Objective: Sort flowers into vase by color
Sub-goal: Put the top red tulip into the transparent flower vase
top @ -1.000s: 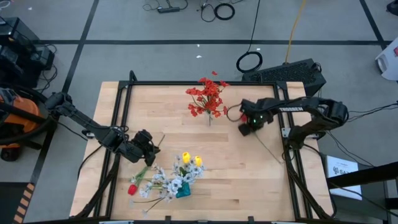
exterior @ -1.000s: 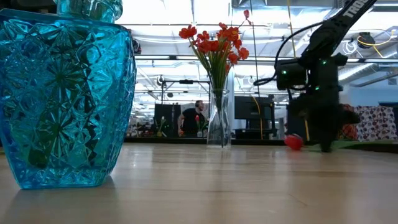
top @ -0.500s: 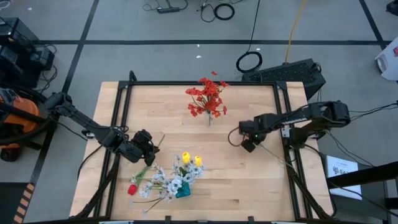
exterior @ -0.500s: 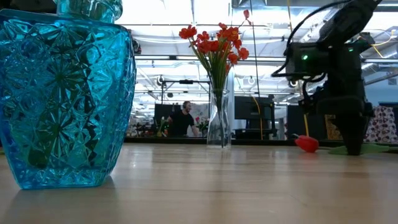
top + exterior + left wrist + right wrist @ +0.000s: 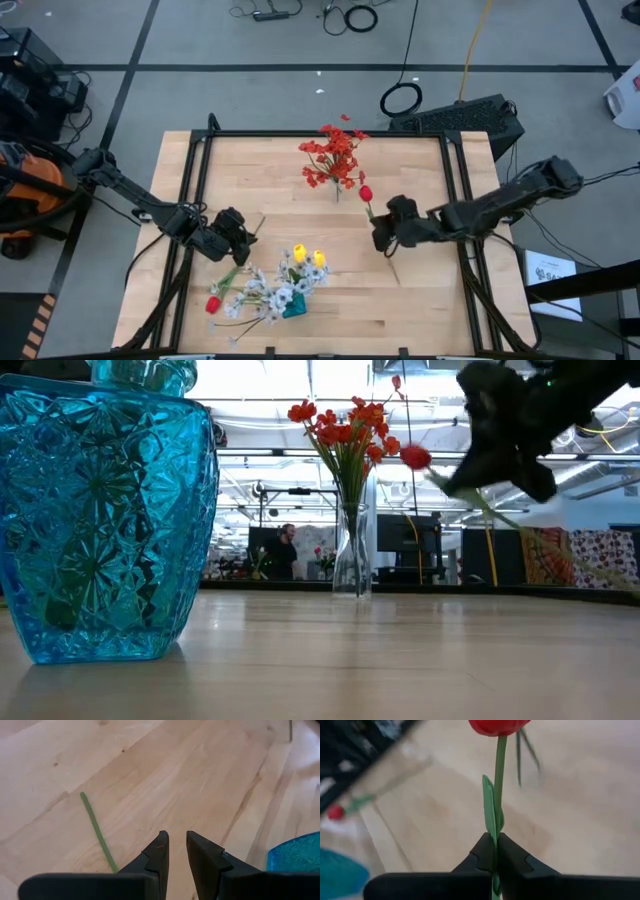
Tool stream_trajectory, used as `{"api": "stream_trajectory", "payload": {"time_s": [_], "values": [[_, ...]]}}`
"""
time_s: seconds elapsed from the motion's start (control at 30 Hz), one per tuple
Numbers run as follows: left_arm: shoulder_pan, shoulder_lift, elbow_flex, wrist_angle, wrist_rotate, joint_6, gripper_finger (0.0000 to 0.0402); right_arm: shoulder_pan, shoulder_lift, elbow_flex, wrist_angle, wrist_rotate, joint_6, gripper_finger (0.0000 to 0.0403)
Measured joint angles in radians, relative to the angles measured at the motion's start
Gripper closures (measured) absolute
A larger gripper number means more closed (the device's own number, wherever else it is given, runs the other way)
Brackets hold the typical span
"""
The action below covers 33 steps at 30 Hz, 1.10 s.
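My right gripper [image 5: 383,233] is over the table's middle right, shut on a single red bud flower [image 5: 366,193], just near of the clear vase [image 5: 352,550] that holds the red sprays [image 5: 335,160]. The blue vase [image 5: 295,308] at the near middle holds pale sprays [image 5: 262,292] and yellow tulips [image 5: 308,258]. Another red bud [image 5: 213,304] lies on the table left of it. My left gripper [image 5: 177,854] is open and low over the wood at the left, beside a loose green stem [image 5: 97,832]. My right gripper pinches the flower's thin green stem [image 5: 495,836] between its two fingers, just below a leaf [image 5: 489,810]. The fingers come from the table's right, across the stem. The bud [image 5: 415,457] is held high above the table, tilted toward the clear vase; the long lower stem [image 5: 393,268] trails toward the near edge.
A black frame rail [image 5: 320,134] borders the wooden top. The blue vase [image 5: 100,510] stands close to the low camera and blocks the view's left part. Bare wood [image 5: 400,310] lies at the near right. A person [image 5: 287,550] shows far off in the room behind.
My right gripper has moved from the far right toward the near edge and the table's middle, and has risen. The red bud, which lay on the table beside it, is now lifted clear and turned so that the bud points up toward the clear vase.
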Motion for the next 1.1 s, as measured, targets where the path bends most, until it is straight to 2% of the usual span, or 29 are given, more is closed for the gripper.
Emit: {"api": "stream_trajectory", "payload": {"time_s": [0.17,0.33,0.4,0.5,0.53,0.6,0.77,0.87,0.97,1.1], "values": [[0.000,0.000,0.000,0.004,-0.005,0.062,0.0330,0.098,-0.060,0.001,0.088,0.276,-0.121,0.0401],[0.000,0.000,0.000,0.007,-0.014,0.058,0.0329,0.133,-0.143,0.000,0.100,0.565,-0.293,0.0401],[0.000,0.000,0.000,0.009,-0.025,0.057,0.0329,0.119,-0.186,0.000,0.098,0.605,-0.374,0.0401],[0.000,0.000,0.000,0.046,-0.044,0.058,0.0329,0.075,-0.273,0.000,0.097,0.599,-0.504,0.0402],[0.000,0.000,0.000,0.060,-0.054,0.058,0.0329,0.054,-0.302,0.000,0.098,0.586,-0.544,0.0402],[0.000,0.000,0.000,0.077,-0.074,0.058,0.0329,0.000,-0.358,0.000,0.101,0.492,-0.641,0.0402],[0.000,0.000,0.000,0.088,-0.116,0.058,0.0330,-0.182,-0.445,-0.049,0.294,0.139,-0.891,0.0403],[0.000,0.000,0.000,0.088,-0.133,0.057,0.0329,-0.264,-0.454,-0.103,0.445,-0.019,-0.989,0.0403],[0.000,0.000,0.000,0.088,-0.135,0.057,0.0329,-0.326,-0.455,-0.154,0.688,-0.170,-1.073,0.0403],[0.000,0.000,0.000,0.088,-0.135,0.057,0.0329,-0.417,-0.449,-0.221,0.942,-0.294,-1.143,0.0403]]}}
